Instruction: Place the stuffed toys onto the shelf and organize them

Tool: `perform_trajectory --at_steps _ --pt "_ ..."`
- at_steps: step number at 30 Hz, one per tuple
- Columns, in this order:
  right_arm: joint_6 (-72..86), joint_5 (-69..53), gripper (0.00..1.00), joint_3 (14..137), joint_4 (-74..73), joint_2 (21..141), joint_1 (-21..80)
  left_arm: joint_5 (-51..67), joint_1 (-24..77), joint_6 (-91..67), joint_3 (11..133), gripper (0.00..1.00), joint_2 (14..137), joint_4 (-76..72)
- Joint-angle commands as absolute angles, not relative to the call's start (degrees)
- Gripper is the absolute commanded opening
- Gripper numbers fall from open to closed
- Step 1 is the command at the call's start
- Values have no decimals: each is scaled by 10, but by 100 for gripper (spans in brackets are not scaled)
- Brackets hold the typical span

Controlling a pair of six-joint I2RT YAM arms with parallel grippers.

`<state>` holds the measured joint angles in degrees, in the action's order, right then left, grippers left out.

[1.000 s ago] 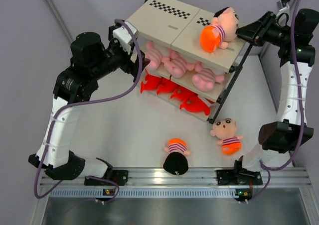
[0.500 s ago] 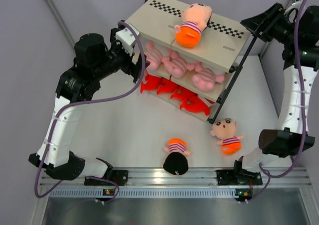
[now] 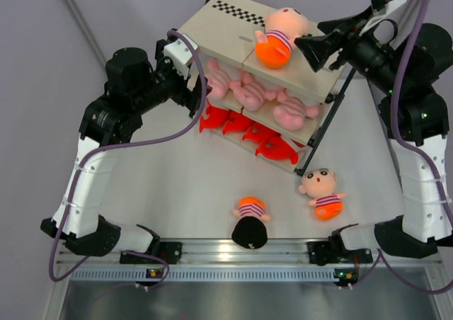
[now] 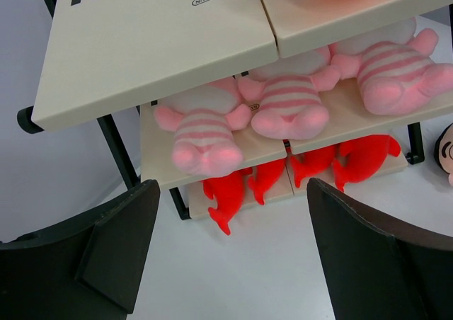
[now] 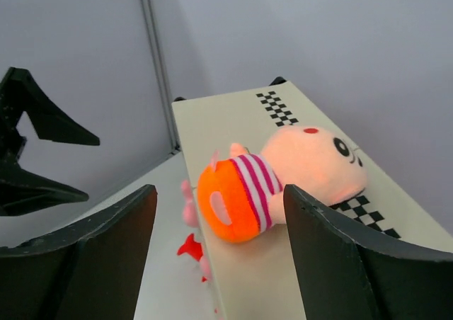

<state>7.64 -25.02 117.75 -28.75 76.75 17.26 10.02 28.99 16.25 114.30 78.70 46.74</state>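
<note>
The shelf (image 3: 226, 24) stands at the back of the table. One boy doll (image 3: 277, 37) lies on its top board, orange shorts toward the front. My right gripper (image 3: 308, 54) is open and empty just right of that doll. In the right wrist view the doll (image 5: 297, 168) lies beyond the open gripper (image 5: 219, 190). Three pink plush animals (image 3: 248, 90) lie on the middle tier. Two more boy dolls lie on the table: one face-up (image 3: 322, 192), one face-down (image 3: 249, 222). My left gripper (image 3: 192, 93) is open and empty at the shelf's left end.
Several red plush toys (image 3: 244, 127) fill the bottom tier, also seen in the left wrist view (image 4: 233, 192) below the pink animals (image 4: 205, 132). A grey wall rises behind the shelf. The arm bases and rail (image 3: 248, 253) run along the near edge.
The doll on the top board has slid from the right end toward the middle. My right gripper swung back, then returned, open, beside it. The left arm has hardly moved.
</note>
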Motion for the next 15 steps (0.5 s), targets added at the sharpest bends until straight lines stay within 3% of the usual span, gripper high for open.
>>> perform_trajectory --at_steps 1,9,15 --pt "-18 -179 73 1218 -294 818 210 96 293 167 1148 91 785 452" --pt "-118 -106 74 1254 -327 885 297 90 293 173 1141 91 777 452" --pt "-140 -11 67 1248 -345 910 311 91 293 178 1136 91 772 452"
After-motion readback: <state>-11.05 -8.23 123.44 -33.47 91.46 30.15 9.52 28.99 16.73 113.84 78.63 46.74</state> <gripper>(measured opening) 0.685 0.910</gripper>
